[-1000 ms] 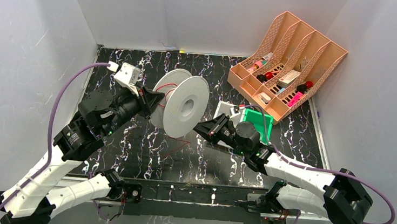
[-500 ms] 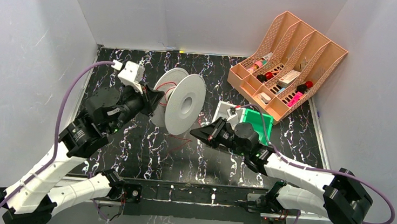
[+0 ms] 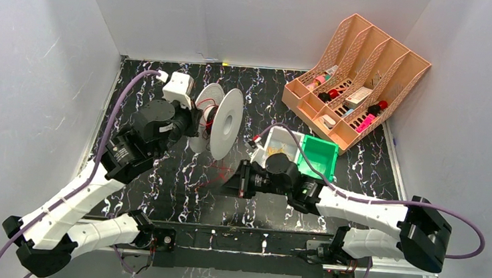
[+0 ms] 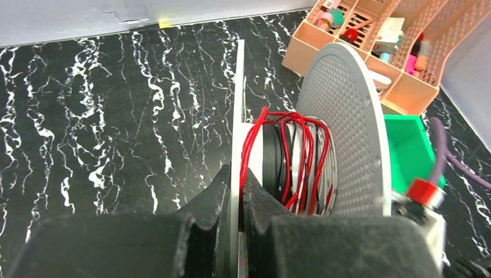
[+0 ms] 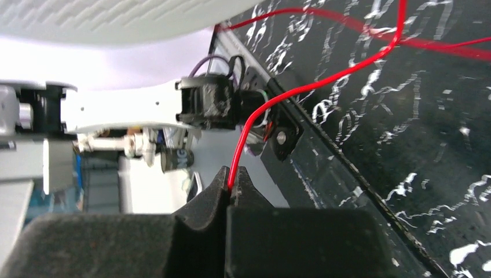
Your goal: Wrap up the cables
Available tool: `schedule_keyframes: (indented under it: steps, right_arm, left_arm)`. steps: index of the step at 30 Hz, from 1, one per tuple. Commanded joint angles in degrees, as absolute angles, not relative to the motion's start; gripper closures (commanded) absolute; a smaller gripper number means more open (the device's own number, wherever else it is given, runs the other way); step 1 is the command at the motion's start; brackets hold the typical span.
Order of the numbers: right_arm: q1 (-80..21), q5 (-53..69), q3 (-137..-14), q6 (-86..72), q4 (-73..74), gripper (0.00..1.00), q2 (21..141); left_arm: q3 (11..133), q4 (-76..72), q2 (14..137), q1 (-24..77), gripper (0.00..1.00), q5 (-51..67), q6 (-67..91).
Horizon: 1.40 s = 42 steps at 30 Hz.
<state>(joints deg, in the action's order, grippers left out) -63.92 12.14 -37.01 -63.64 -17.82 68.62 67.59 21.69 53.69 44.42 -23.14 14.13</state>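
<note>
The left gripper (image 4: 236,176) holds the spool (image 4: 344,139) a bit toward the back left corner of the table (image 3: 178,190), and it looks lifted off the top. Its fingers (image 4: 215,194) pinch one thin flat side of the spool. I think that is so the middle part is free and the red wire (image 4: 288,165) can go round it. Some red loops sit on the middle part already. The right gripper (image 5: 231,182) is nearer the front edge, about halfway along it. Its fingers are pressed together on the red wire, which comes out from between the tips. I think it holds the wire low and away from the spool so the wire can be pulled straight. A loose bit of wire lies on the table between the two. There is open room in front of the spool and toward the left edge. The white box (image 3: 276,145) and the green box (image 3: 319,155) sit just behind the right gripper, so it has little room that way. The pink rack (image 3: 356,75) fills the back right corner, well apart from both.
</note>
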Motion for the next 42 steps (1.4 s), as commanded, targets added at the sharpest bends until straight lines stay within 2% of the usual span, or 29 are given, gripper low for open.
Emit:
schedule_keyframes:
  steps: [1, 16, 25, 34, 42]
  right_arm:
    - [-68.4, 13.1, -43.2, -54.2, -16.2, 1.0, 67.7]
    - [-72.5, 9.1, -61.9, -37.8, -0.3, 1.0, 66.5]
    - [-71.1, 4.3, -76.8, -28.2, 13.3, 1.0, 71.3]
    - [-59.8, 9.1, -83.4, -20.8, 21.2, 1.0, 72.4]
    - [-45.8, 15.8, -80.3, -18.9, 23.2, 1.0, 71.1]
  left_arm:
    - [69.1, 17.2, 53.7, 44.5, 1.0, -28.0, 12.7]
    - [62.1, 17.6, 56.0, 44.5, 1.0, -25.9, 8.0]
    - [57.9, 18.1, 54.4, 44.5, 1.0, -17.1, 3.6]
    - [54.1, 19.2, 50.0, 44.5, 1.0, -8.4, 0.2]
    - [51.7, 19.8, 45.5, 44.6, 1.0, -1.8, -0.3]
